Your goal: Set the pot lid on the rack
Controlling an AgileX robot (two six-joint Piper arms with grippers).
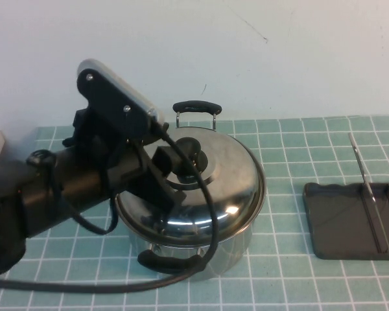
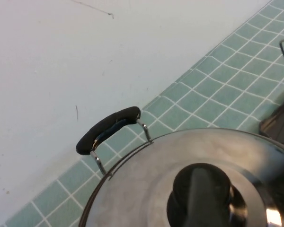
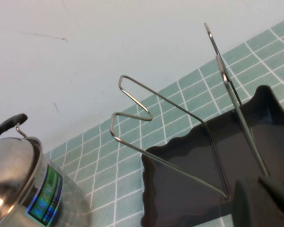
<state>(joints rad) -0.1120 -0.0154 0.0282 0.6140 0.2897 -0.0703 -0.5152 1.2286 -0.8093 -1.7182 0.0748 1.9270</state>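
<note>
Pot lid (image 1: 211, 188) is sitting on the steel pot (image 1: 201, 249), mid-table, knob (image 1: 196, 155) up. Left end effector (image 1: 175, 170) is hovering right at the knob w/ fingers spreading to go around it, not clenched yet — grasp step, I'd say. Next: squeeze the knob, lift straight, carry over to the rack (image 1: 350, 223) on the right. Right end effector (image 3: 265, 201) is parked near the rack; it's shut on nothing.
</note>
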